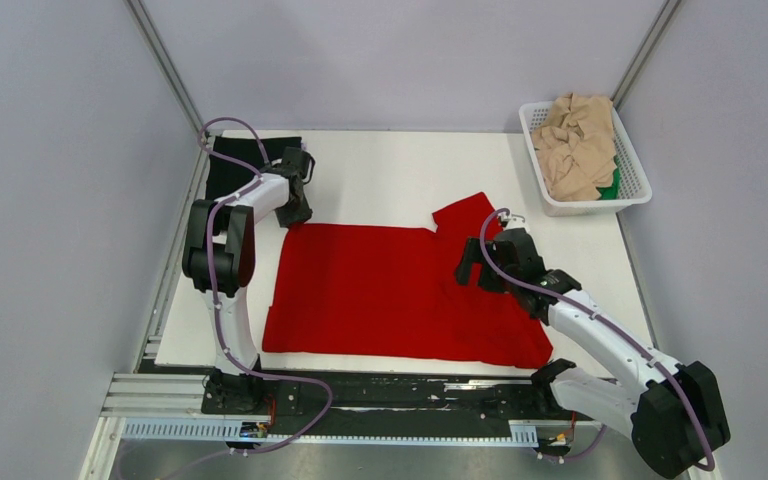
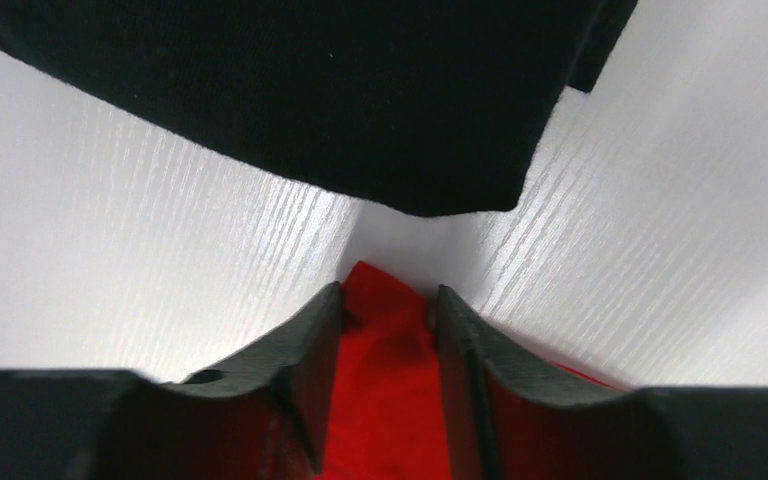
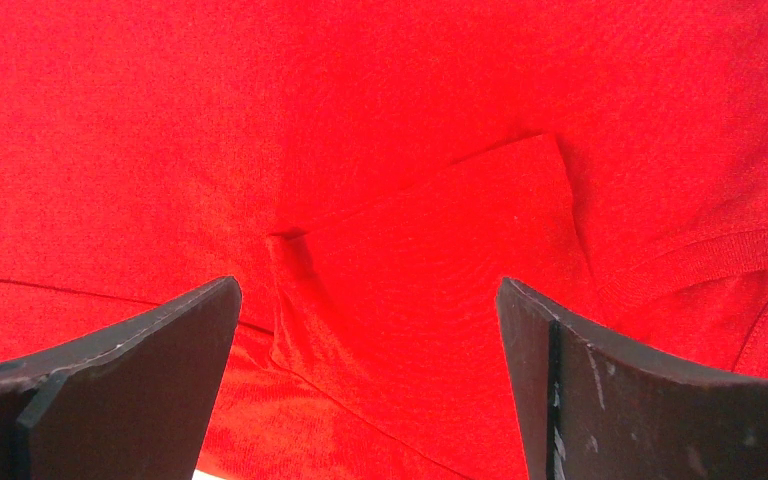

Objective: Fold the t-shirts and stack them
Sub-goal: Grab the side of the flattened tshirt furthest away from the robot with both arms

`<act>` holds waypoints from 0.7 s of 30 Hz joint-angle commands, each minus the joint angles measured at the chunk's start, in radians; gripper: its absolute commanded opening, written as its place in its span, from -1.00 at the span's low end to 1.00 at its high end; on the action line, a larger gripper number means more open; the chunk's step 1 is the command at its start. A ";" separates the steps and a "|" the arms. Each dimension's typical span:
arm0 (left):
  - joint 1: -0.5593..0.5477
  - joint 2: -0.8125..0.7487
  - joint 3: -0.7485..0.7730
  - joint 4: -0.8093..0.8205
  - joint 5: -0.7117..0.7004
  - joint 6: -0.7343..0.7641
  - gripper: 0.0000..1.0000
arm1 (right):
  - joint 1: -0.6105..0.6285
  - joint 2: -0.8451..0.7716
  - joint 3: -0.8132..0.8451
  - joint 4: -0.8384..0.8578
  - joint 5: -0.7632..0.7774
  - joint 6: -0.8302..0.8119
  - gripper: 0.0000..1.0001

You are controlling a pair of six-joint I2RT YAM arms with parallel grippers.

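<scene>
Grey walls close in on a white table (image 1: 390,165), and flat across the middle of it lies the red t-shirt (image 1: 380,290), one sleeve poking out at its upper right corner. Over in the upper left of the overhead view, the black t-shirt (image 1: 228,160) lies at the table's far corner. In the upper right, the white lattice basket (image 1: 585,208) sits at the table's edge, piled with crumpled beige t-shirts (image 1: 575,145), and a green t-shirt (image 1: 612,186) peeks out at its lower right. Now the left gripper (image 1: 298,215): it's down at the upper left corner of the red t-shirt. On its wrist view the two dark fingers (image 2: 300,350) stand close together on either side of that red corner tip, with cloth filling the gap between them. The black t-shirt's edge is just beyond, across a strip of bare table. Are the jaws actually pinching the fabric? Can't tell from here. The right gripper (image 1: 465,272) is over the right-hand part of the red t-shirt, just below the sleeve. Its jaws are spread wide, holding nothing, and a small folded flap of red fabric lies on the shirt in the space between them.
</scene>
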 commanded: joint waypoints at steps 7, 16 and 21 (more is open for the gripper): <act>0.006 0.002 0.002 -0.082 0.001 0.020 -1.00 | -0.006 0.026 0.047 0.016 0.080 0.010 1.00; 0.005 -0.071 -0.044 -0.043 0.008 0.026 -1.00 | -0.060 0.261 0.265 -0.035 0.197 0.061 1.00; 0.003 -0.120 -0.064 -0.030 0.004 0.027 -1.00 | -0.136 0.536 0.526 -0.088 0.189 0.066 0.99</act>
